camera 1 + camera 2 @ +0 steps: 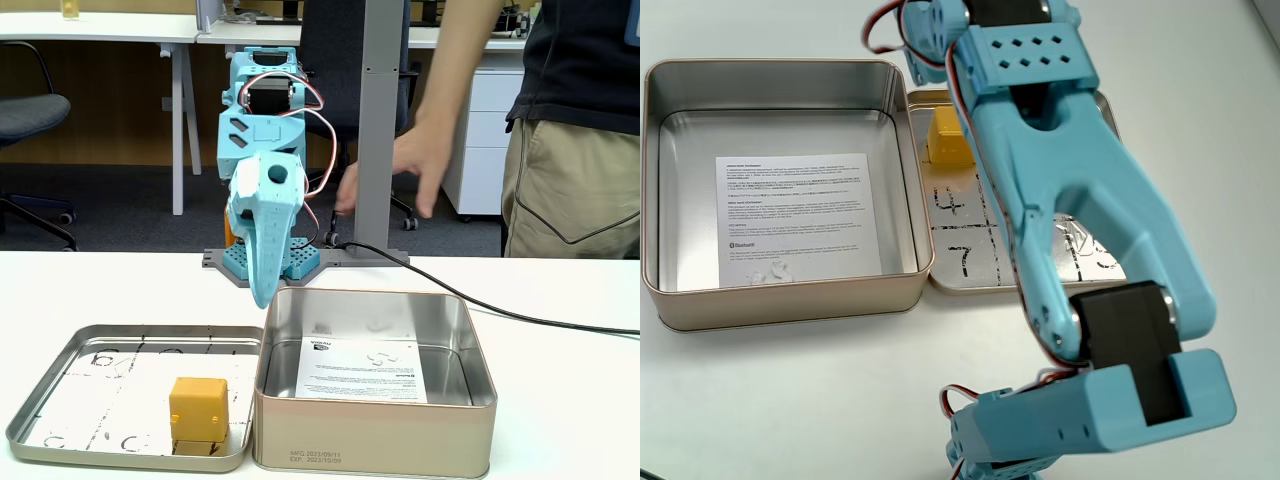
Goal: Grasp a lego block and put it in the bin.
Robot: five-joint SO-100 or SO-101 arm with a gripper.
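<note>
Lego block (198, 406), seemingly smooth yellow plastic, sits in shallow metal lid (60, 400).

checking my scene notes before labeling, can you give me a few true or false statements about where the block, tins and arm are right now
1. The lego block sits in the shallow lid. True.
2. The bin holds the block. False: it holds only a printed sheet.
3. The gripper is clamped on the block. False: it hangs above the tins, holding nothing; open or shut is unclear.
4. The lid touches the bin's side. True.
5. A person's hand is behind the table. True.
</note>
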